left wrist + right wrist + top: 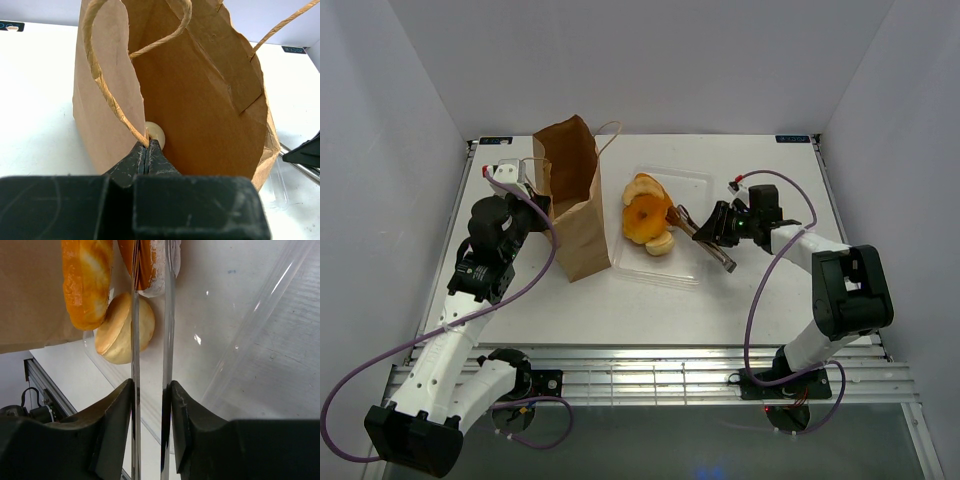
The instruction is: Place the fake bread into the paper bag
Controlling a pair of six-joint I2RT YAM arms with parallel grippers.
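Note:
The brown paper bag (572, 205) stands open at the left of the clear tray (692, 185). My left gripper (148, 146) is shut on the bag's near rim (112, 75), right where a string handle (102, 82) meets it. Something pale and round (157, 134) shows inside the bag just past the fingertips. My right gripper (151, 387) is shut on thin metal tongs (168, 315). The tong tips are at an orange piece of bread in the tray. Beside it lie an orange doughnut (86, 280) and a pale roll (120, 332). The fake bread (646, 212) sits clustered at the tray's left end.
The tray's clear raised edge (260, 315) runs along the right of the tongs. The bag's side (30, 290) stands close to the pastries. Grey walls enclose the white table (770, 290) on three sides.

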